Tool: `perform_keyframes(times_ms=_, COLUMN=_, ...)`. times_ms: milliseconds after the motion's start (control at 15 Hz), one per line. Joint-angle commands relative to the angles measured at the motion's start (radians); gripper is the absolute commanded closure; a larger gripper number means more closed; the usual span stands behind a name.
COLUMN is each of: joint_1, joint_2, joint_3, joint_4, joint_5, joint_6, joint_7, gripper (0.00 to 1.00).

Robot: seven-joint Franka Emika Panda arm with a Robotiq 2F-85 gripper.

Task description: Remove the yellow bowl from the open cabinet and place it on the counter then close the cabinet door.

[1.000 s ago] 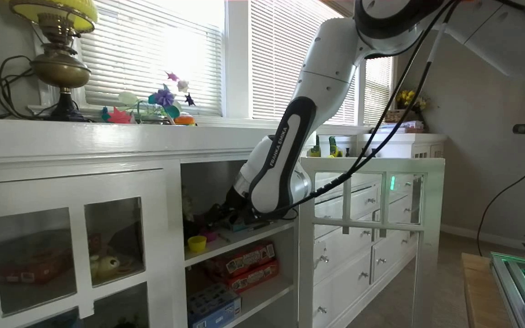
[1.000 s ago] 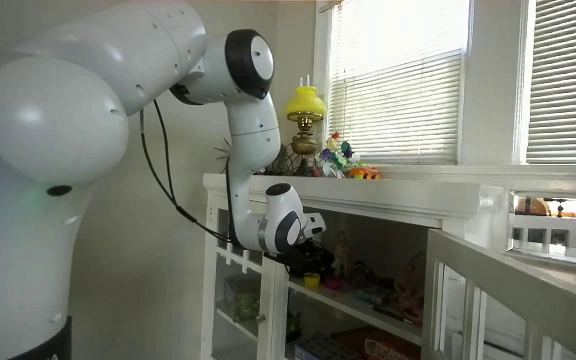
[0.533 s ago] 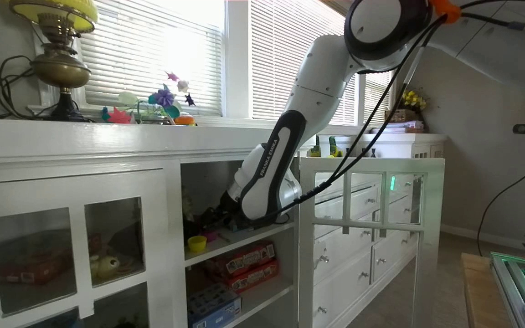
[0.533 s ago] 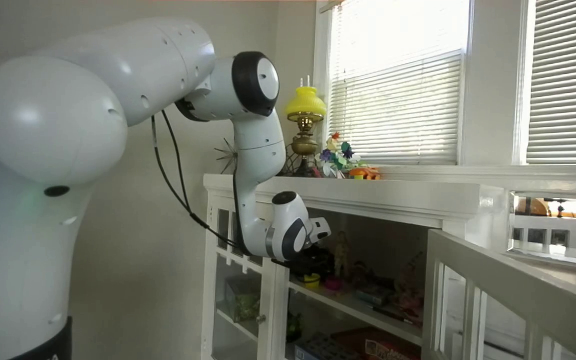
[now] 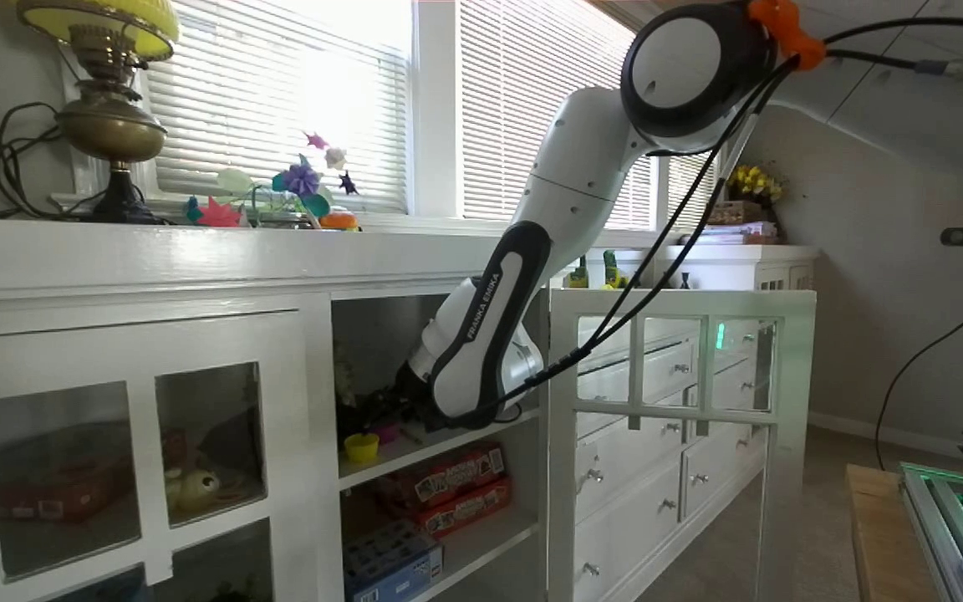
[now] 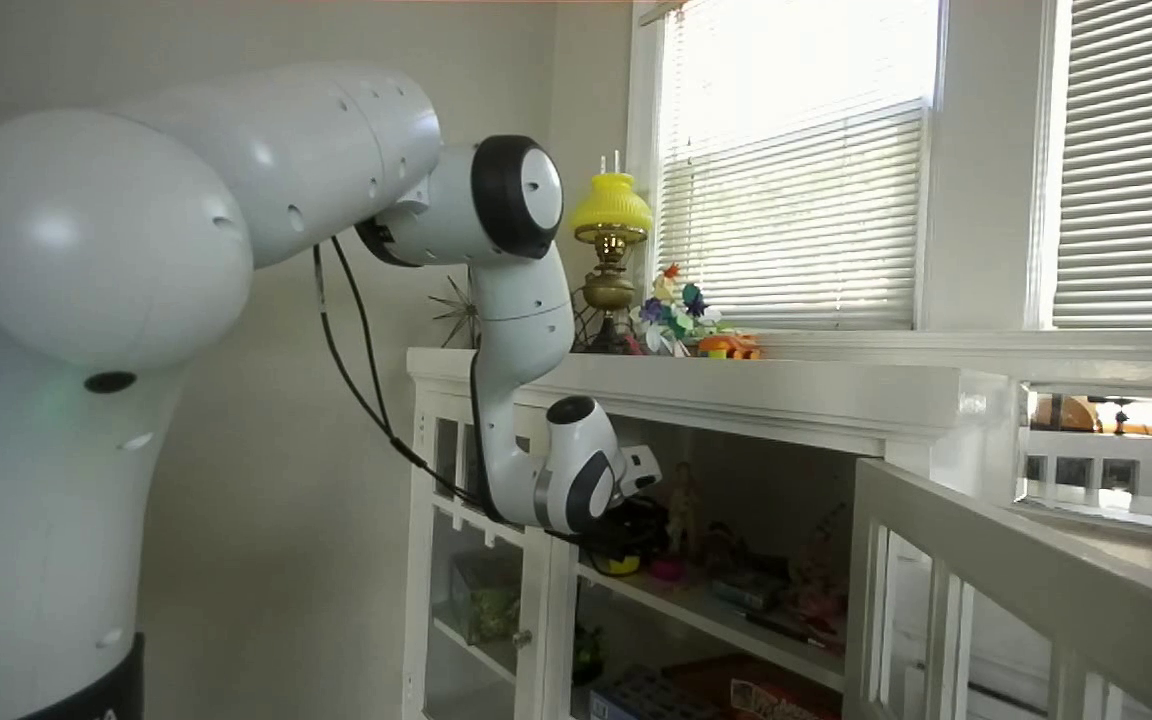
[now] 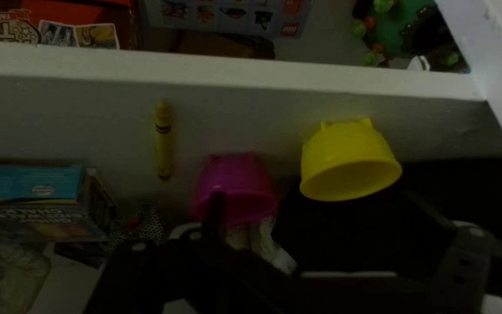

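Yellow bowl [image 7: 350, 160] is shown whole in the wrist view, as are a pink cup [image 7: 235, 183], overlapped by one finger of the pincer [image 7: 320, 207], and a yellow crayon [image 7: 164, 144] outside the gap between the fingers. By the exterior views alone the cabinet door [image 5: 682, 302] is shown, swung open, with the bench [image 5: 239, 255] above the pincer and a brass lamp [image 5: 112, 130] set on it. In an exterior view the upright bowl is seen clearly near the edge of the shelf [image 5: 440, 448] in the open cabinet [image 5: 385, 330], just below the pincer; in an exterior view only a strip of the bowl [image 6: 622, 567] is left uncovered beneath it. The fingers are spread wide and nothing is gripped; whether the bowl is touched cannot be told.
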Motion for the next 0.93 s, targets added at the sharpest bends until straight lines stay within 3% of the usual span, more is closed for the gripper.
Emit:
perform_keyframes(times_ms=0, joint_1=-0.001, joint_2=0.044, joint_3=0.012, joint_4=0.059, joint_5=0.059, joint_6=0.002, joint_7=-0.039, gripper=0.26)
perform_keyframes(times_ms=667, joint_1=0.007, joint_2=0.089, joint_3=0.008, joint_4=0.098, joint_5=0.085, joint_6=0.005, joint_7=-0.037, gripper=0.97)
perform_keyframes(times_ms=867, joint_1=0.007, joint_2=0.097, joint_3=0.009, joint_4=0.108, joint_5=0.086, joint_6=0.006, joint_7=-0.037, gripper=1.00)
